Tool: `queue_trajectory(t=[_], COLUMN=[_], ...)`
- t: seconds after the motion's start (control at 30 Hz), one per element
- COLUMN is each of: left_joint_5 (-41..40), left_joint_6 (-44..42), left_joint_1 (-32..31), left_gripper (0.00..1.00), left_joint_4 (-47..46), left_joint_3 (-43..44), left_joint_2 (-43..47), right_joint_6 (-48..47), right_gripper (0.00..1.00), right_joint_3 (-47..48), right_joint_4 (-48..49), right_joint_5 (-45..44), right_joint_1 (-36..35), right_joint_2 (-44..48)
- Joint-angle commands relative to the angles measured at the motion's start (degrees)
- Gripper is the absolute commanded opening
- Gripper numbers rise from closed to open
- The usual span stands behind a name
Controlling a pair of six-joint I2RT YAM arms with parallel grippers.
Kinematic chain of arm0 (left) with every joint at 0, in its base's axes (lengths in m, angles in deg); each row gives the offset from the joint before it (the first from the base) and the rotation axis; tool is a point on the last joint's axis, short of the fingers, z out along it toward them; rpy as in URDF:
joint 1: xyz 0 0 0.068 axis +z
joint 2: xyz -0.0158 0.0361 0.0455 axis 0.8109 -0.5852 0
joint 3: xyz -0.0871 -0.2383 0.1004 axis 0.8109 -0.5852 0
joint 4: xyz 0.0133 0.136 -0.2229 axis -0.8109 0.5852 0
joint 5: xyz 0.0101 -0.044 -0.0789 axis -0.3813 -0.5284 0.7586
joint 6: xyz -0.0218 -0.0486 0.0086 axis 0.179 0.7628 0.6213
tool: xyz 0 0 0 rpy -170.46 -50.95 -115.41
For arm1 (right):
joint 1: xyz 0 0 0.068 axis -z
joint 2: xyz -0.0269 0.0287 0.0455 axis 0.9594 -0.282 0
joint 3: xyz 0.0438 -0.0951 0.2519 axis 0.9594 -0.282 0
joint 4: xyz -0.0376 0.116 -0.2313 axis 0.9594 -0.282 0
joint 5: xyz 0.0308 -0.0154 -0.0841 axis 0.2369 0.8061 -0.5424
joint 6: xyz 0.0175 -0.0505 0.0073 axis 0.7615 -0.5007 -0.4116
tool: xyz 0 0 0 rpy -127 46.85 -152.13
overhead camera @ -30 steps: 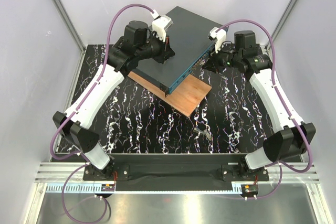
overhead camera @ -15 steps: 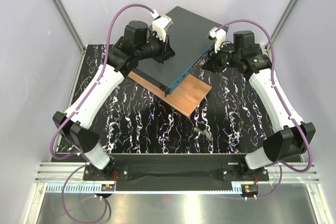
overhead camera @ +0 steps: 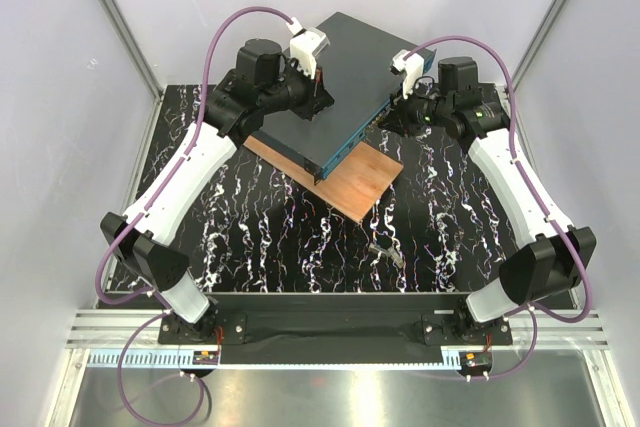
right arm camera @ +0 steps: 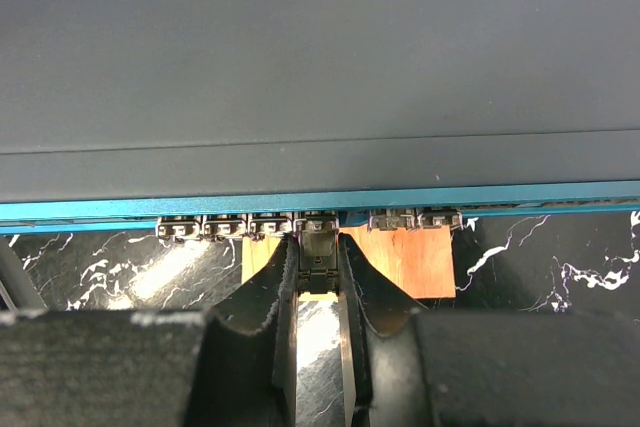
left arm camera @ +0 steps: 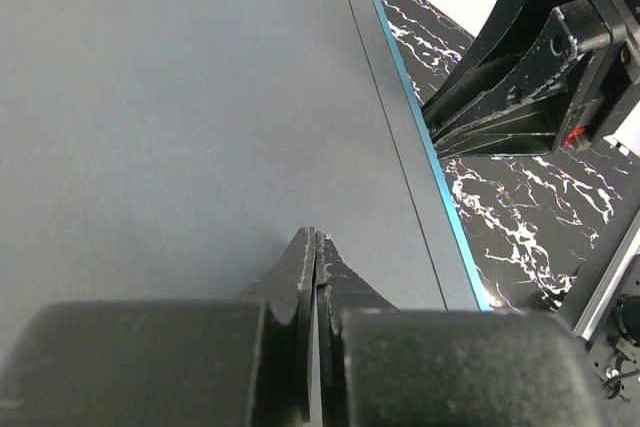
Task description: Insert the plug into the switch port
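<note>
White-shelled arms (overhead camera: 190,167) carry black joints (overhead camera: 160,257), purple cables (overhead camera: 222,32), black left hand (left arm camera: 315,239) and right hand (right arm camera: 318,247).

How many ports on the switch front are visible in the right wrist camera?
6 ports: three left of the right end effector, one meeting the plug it holds, two to the right. Its fingers may hide more.

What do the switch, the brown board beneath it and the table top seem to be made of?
By their look: the switch is probably painted sheet metal, matte dark grey, flat with crisp edges; the board seems wood or plywood, reddish brown with faint grain; the table top is black with white veins, like marble, perhaps only a printed surface.
</note>
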Motion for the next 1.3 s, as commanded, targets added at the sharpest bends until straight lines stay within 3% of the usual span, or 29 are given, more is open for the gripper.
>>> queue_trajectory(t=[0.0, 0.1, 0.4, 0.57, 0.67, 0.73, 0.87, 0.97, 1.0, 1.03, 1.13, 1.27], left_joint_5=[1.3, 1.1, 1.0, 1.0, 1.2, 1.2, 1.1, 1.1, 1.1, 1.1, 1.1, 1.0], left_joint_6=[0.3, 0.0, -0.1, -0.4, -0.1, -0.1, -0.3, -0.3, -0.2, -0.2, -0.1, -0.1], left_joint_1=[0.3, 0.3, 0.3, 0.3, 0.4, 0.3, 0.3, 0.4, 0.4, 0.4, 0.5, 0.4], left_gripper=[0.0, 0.0, 0.0, 0.0, 0.0, 0.0, 0.0, 0.0, 0.0, 0.0, 0.0, 0.0], left_joint_4=[-2.5, -2.3, -2.4, -2.4, -2.5, -2.5, -2.4, -2.5, -2.5, -2.6, -2.7, -2.7], left_joint_3=[1.0, 0.9, 0.6, 1.0, 1.0, 1.0, 1.0, 1.1, 1.0, 1.0, 1.0, 1.1], left_joint_2=[0.0, 0.0, 0.3, 0.2, -0.1, -0.1, -0.1, -0.2, -0.2, -0.2, -0.3, -0.4], right_joint_6=[-1.2, -4.1, -7.7, -10.7, -12.7, -13.5, -12.9, -10.6, -8.7, -7.6, -4.4, -1.9], right_gripper=[0.18, 0.39, 0.76, 0.86, 0.86, 0.83, 0.63, 0.35, 0.22, 0.16, 0.06, 0.04], right_joint_3=[2.3, 2.3, 0.1, -0.7, -1.6, -2.1, -1.9, -0.7, -0.4, -0.4, 0.2, 0.9], right_joint_4=[10.5, 8.4, 1.9, -4.3, -7.5, -9.0, -10.1, -9.1, -8.5, -7.1, -6.0, -3.8], right_joint_5=[2.0, 2.0, 2.8, 4.9, 5.6, 5.8, 5.7, 4.4, 4.4, 4.8, 7.6, 8.2], right_joint_1=[-2.2, -2.2, -0.5, 2.1, 2.8, 3.6, 6.1, 6.6, 6.6, 6.6, 6.6, 6.1], right_joint_2=[0.3, 1.1, 4.9, 6.8, 7.2, 7.2, 6.3, 5.0, 4.8, 4.5, 3.4, 2.2])
